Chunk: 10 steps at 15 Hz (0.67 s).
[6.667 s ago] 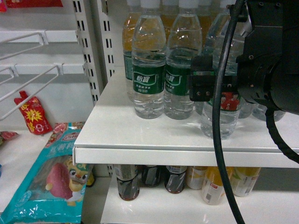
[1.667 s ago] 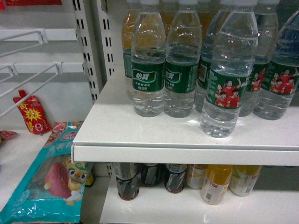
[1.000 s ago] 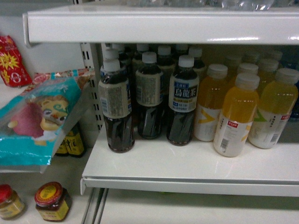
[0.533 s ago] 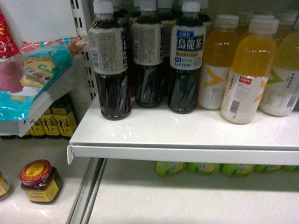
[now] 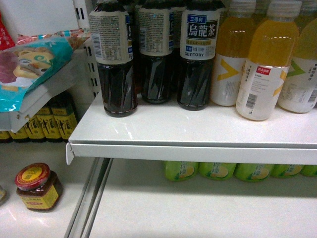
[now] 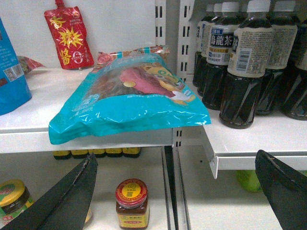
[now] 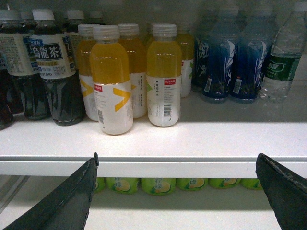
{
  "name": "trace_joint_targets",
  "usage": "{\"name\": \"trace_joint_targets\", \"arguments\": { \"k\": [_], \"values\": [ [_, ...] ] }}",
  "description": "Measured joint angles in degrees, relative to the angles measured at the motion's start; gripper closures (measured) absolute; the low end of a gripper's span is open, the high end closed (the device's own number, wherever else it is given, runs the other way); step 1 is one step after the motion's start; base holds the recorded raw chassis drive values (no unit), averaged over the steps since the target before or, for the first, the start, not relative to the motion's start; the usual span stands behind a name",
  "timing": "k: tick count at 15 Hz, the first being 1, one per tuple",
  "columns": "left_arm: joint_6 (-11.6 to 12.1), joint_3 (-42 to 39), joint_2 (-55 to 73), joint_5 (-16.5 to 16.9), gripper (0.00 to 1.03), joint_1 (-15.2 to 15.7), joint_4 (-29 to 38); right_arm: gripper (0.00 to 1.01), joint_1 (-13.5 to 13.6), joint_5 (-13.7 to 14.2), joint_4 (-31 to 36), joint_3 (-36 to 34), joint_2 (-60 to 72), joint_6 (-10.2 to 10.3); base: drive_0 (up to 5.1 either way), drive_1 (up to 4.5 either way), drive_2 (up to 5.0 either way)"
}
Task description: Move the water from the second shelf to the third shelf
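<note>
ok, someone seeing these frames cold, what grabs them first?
Probably the row of dark oolong tea bottles standing beside the yellow juice bottles on the white shelf that fills the head view. Next, the teal snack bag overhanging the edge of the neighbouring shelf to the left, with a red-lidded jar on the level below it. In both wrist views the black gripper fingers are spread wide and hold nothing.

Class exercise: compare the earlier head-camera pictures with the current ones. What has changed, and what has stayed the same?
The head camera's view dropped from the water-bottle shelf to the shelf below, then kept sinking: the dark tea bottles and orange drink bottles now sit higher in frame, and green bottles appear underneath. The arm seen beside the water earlier is gone from that view. Both grippers, left and right, are open and empty. The bottles keep their places.
</note>
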Motion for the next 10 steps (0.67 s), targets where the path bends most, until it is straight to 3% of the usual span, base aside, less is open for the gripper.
{"name": "trace_joint_targets", "arguments": {
  "k": [10],
  "values": [
    [0.0,0.0,0.0,0.0,0.05,0.0,0.0,0.03,0.0,0.0,0.0,0.0,0.0,0.0,0.0,0.0,0.0]
  ]
}}
